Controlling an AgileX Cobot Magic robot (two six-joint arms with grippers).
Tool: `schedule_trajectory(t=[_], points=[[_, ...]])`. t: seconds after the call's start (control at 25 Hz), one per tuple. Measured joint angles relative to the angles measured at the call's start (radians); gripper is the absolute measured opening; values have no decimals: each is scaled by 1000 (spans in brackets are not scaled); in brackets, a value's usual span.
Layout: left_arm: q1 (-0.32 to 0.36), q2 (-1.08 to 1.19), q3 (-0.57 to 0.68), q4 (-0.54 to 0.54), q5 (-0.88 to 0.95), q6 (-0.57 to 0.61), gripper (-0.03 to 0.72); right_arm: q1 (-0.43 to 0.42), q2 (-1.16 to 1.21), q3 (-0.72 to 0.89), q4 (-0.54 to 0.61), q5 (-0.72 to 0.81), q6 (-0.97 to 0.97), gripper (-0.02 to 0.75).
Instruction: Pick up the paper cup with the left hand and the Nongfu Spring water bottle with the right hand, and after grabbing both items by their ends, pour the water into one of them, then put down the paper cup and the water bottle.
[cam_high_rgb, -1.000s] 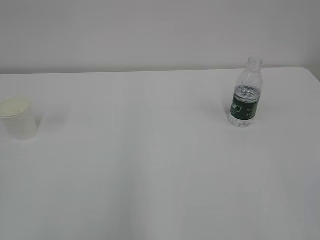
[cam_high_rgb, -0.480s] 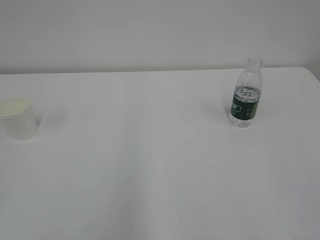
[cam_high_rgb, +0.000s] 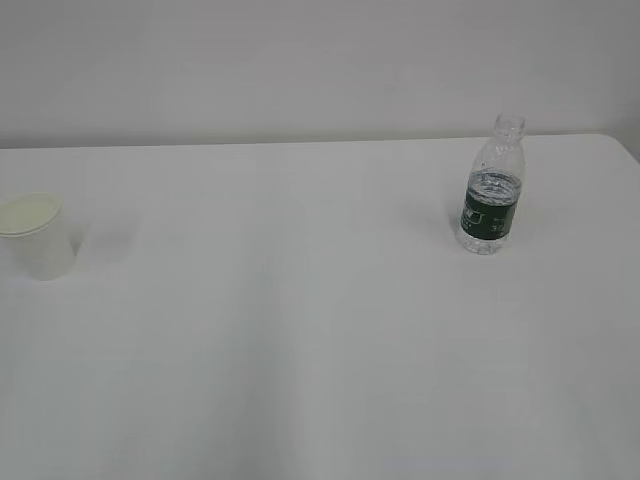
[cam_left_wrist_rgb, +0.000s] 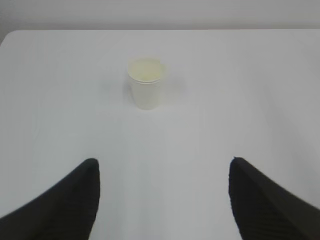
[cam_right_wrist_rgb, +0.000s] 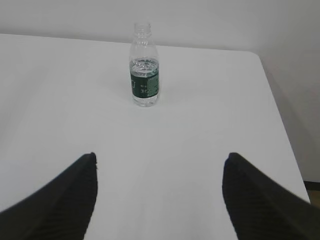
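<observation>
Exterior view: the paper cup (cam_high_rgb: 35, 236) stands upright at the white table's (cam_high_rgb: 300, 330) left edge, well apart from the uncapped Nongfu Spring water bottle (cam_high_rgb: 491, 187), upright at far right. Left wrist view: the left hand (cam_left_wrist_rgb: 162, 167), spread wide and holding nothing, faces the cup (cam_left_wrist_rgb: 146, 83). Right wrist view: the right hand (cam_right_wrist_rgb: 159, 162), likewise agape and empty, faces the bottle (cam_right_wrist_rgb: 144, 66), partly filled with water (cam_right_wrist_rgb: 144, 64).

- The water bottle (cam_high_rgb: 491, 190) has a dark green label (cam_right_wrist_rgb: 144, 84) around its middle.
- There are small pale marks on that label (maybe letters), but they are too tiny and blurry to read.
- The paper cup (cam_left_wrist_rgb: 146, 83) is plain white, with no words on it.
</observation>
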Motion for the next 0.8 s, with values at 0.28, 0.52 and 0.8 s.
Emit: schedule_trajectory(t=[0.28,0.52,0.8], points=[[-24,21,0,13,-66,10,567,0,41,0,28,-79,-2,590],[-24,41,0,13,-97,10,566,0,41,0,28,-145,-12,590],[-24,149,0,7,-204,12,566,0,104,0,28,-206,-17,590]])
